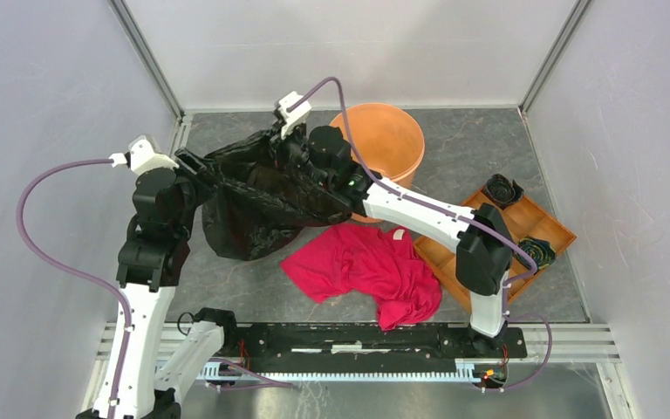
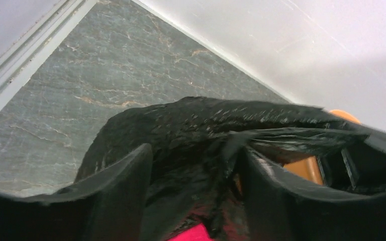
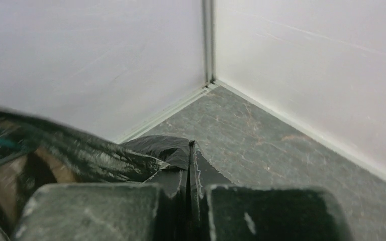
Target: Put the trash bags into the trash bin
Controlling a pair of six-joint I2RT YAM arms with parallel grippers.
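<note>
The trash bag (image 1: 249, 205) hangs off the table, its upper edge strung left to right between both arms, the body sagging toward the red garment (image 1: 362, 262). The right gripper (image 3: 190, 188) is clamped on a fold of film; the left gripper (image 2: 196, 170) has its fingers spread, loose film lying between them. The trash bin (image 1: 393, 131) stands just beyond the right gripper, nearer that arm, with nothing in it that I can see. The brown tray (image 1: 440, 253) holds two dark rolls (image 1: 502, 188).
</note>
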